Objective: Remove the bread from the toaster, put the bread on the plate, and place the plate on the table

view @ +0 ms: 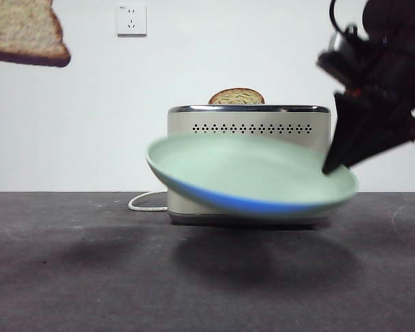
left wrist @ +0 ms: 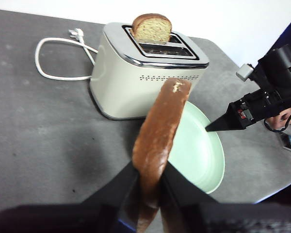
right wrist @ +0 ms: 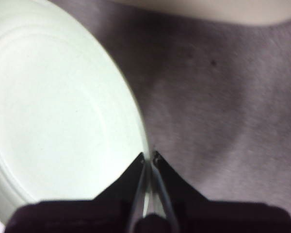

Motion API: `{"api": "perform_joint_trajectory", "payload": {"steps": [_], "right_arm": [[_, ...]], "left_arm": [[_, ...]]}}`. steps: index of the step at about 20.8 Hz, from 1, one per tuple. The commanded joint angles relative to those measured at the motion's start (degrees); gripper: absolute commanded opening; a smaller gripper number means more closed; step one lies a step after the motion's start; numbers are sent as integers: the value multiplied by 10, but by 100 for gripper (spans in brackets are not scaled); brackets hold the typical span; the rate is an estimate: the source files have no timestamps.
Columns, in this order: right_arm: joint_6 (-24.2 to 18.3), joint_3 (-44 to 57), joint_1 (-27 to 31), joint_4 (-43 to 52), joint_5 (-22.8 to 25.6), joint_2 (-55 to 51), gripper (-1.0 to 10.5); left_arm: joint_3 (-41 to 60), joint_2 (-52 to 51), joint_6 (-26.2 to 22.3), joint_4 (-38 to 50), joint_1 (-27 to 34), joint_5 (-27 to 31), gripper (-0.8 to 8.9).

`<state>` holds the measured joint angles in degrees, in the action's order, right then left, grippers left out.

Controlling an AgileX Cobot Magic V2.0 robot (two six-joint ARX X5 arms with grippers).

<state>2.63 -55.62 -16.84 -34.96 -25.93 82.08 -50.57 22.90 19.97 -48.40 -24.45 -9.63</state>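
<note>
The speckled, brown-crusted bread [left wrist: 157,141] sits pinched edge-on in my left gripper [left wrist: 148,182], held high and left of the boxy cream toaster [view: 249,162]. My right gripper [right wrist: 149,158] clamps the rim of the smooth mint plate [view: 252,176], tilted above the matte grey table [view: 90,277].

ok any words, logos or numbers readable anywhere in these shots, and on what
None can be read.
White wall socket: a tiny mark at its top, too small to read.
Boxy cream toaster: only rows of small dark holes show; no legible logo.
Pale mint-green plate, tan bread slice: no text.
</note>
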Motion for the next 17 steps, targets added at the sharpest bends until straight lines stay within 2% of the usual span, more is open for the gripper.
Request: {"api": "perform_joint_trajectory", "payload": {"steps": [1, 6, 11, 17], "right_arm": [[28, -1, -27, 10, 9, -16, -18], [58, -1, -108, 52, 52, -19, -18], [109, -2, -195, 139, 91, -18, -18], [126, -29, -240, 152, 100, -18, -18]], "left_arm": [[1, -2, 25, 8, 1, -1, -8], [1, -2, 62, 14, 1, -10, -8], [2, -2, 86, 14, 1, -16, -9], [25, -2, 111, 17, 1, -43, -9]]}}
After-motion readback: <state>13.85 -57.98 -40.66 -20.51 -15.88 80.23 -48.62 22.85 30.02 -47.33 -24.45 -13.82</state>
